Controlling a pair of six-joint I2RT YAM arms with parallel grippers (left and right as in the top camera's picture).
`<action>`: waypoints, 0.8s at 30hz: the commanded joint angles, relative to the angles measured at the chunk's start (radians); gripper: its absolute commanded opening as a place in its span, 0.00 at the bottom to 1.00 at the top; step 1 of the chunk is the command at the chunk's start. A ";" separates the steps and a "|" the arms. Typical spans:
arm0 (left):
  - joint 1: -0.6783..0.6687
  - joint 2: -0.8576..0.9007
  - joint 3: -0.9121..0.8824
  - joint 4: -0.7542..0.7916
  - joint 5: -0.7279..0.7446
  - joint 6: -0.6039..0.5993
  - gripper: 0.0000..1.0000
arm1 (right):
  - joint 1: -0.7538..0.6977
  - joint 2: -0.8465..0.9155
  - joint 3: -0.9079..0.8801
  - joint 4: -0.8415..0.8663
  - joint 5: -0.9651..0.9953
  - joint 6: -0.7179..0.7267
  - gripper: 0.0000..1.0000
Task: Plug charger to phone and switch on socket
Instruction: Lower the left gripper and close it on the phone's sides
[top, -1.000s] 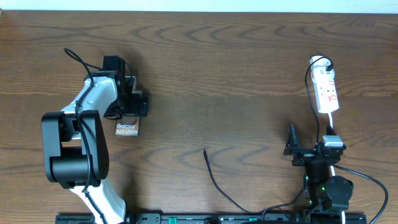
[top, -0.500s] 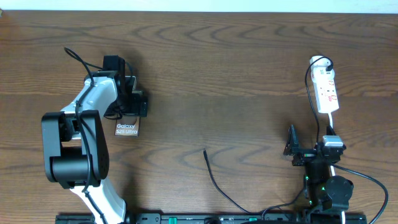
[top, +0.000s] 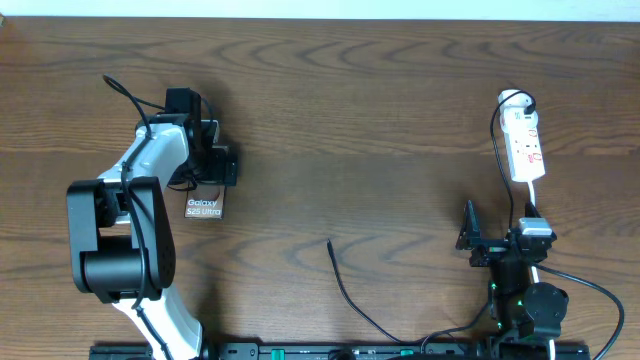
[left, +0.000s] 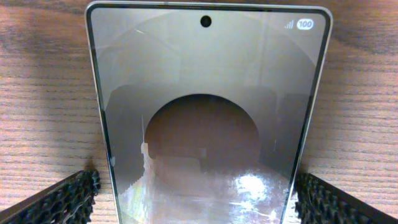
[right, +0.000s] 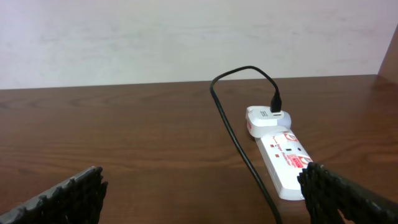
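The phone (top: 203, 208) lies flat at the left, its "Galaxy" end showing from under my left gripper (top: 210, 172). The left wrist view has the phone's glossy face (left: 205, 93) filling the frame, and the left gripper (left: 199, 208) is open with one finger (left: 62, 199) on either side of it. The charger cable's loose tip (top: 331, 244) rests mid-table. The white socket strip (top: 525, 142) sits at the far right, the black charger cable (right: 239, 146) running from an adapter at its end. My right gripper (top: 498, 232) is open and empty, short of the socket (right: 283, 158).
The charger cable trails from its tip down to the front edge of the table (top: 390, 335). A white adapter (right: 264, 118) is plugged into the strip's far end. A pale wall rises behind the table's back edge.
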 joint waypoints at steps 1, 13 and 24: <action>0.004 0.010 -0.014 -0.007 -0.003 0.014 1.00 | 0.006 -0.005 -0.001 -0.004 0.004 -0.011 0.99; 0.004 0.010 -0.014 -0.014 -0.003 0.014 1.00 | 0.006 -0.005 -0.001 -0.004 0.005 -0.011 0.99; 0.004 0.010 -0.014 -0.034 -0.003 0.033 1.00 | 0.006 -0.005 -0.001 -0.004 0.005 -0.011 0.99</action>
